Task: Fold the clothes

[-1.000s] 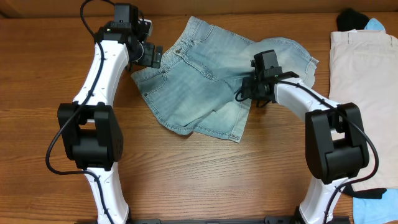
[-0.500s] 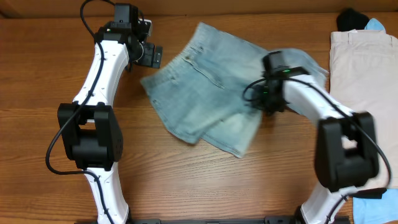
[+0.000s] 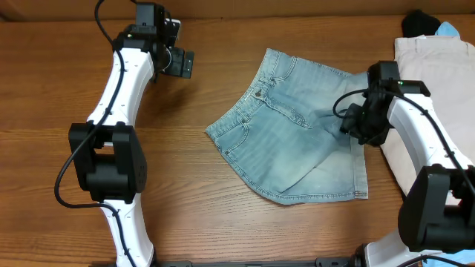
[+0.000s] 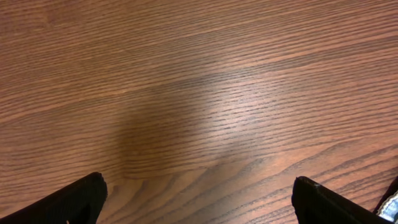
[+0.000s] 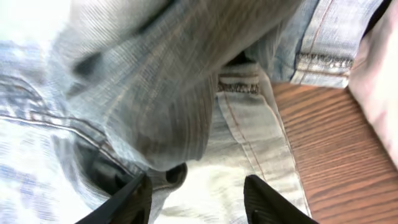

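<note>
Denim shorts lie unfolded on the tabletop; right gripper has let go of their cloth, left gripper hangs parted, empty. No fold looks made yet.

shorts dragged right, right tool too

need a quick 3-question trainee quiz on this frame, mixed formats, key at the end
1. True or false: the left claw is gripping the denim shorts.
2. Where does the right claw hang over the shorts? A) at the edge nearest the beige garment; B) at the waistband button; C) nowhere, it is over bare wood.
3. Fill in: the left wrist view shows mostly a bare ___ table.
Key: 1 false, its fingers are apart over the bare table; 2 A; 3 wood.
</note>
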Robot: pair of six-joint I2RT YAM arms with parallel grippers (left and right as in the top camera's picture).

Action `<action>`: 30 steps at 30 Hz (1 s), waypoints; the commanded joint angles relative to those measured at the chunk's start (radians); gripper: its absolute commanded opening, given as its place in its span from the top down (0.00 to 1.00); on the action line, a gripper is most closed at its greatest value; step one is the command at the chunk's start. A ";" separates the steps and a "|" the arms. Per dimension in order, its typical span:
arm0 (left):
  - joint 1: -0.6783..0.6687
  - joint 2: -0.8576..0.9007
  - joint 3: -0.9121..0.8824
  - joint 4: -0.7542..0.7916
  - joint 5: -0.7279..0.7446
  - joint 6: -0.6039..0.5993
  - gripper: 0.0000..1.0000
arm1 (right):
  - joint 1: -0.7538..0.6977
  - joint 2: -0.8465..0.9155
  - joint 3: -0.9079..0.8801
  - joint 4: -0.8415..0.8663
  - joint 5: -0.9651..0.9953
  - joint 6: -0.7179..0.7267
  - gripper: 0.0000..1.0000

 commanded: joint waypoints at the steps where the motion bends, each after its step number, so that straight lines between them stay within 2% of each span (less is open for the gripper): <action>1: 0.002 0.004 0.019 0.005 0.005 0.016 0.02 | 0.002 -0.014 -0.067 0.048 -0.001 -0.040 0.48; 9: 0.002 0.004 0.000 0.011 0.005 0.016 0.02 | -0.027 -0.014 -0.235 0.292 0.107 -0.045 0.41; 16: 0.002 0.005 -0.006 0.014 0.005 0.016 0.02 | -0.098 -0.006 -0.247 0.360 0.111 -0.050 0.40; 19: 0.002 0.005 -0.006 0.014 0.005 0.016 0.02 | -0.103 0.041 -0.247 0.377 0.005 -0.125 0.41; 22: 0.002 0.005 -0.006 0.014 0.005 0.016 0.02 | -0.102 0.048 -0.247 0.373 -0.067 -0.129 0.50; 24: 0.002 0.005 -0.006 0.014 0.006 0.016 0.02 | -0.103 0.048 -0.247 0.359 -0.093 -0.129 0.61; 26: 0.002 0.005 -0.006 0.016 0.016 0.016 0.03 | -0.105 0.048 -0.247 0.326 -0.091 -0.129 0.79; 27: 0.002 0.005 -0.006 0.018 0.016 0.016 0.05 | -0.116 0.047 -0.244 0.302 -0.091 -0.127 0.94; 30: -0.005 0.005 -0.006 0.030 0.048 0.016 0.07 | -0.181 0.015 -0.207 0.217 -0.088 -0.093 0.96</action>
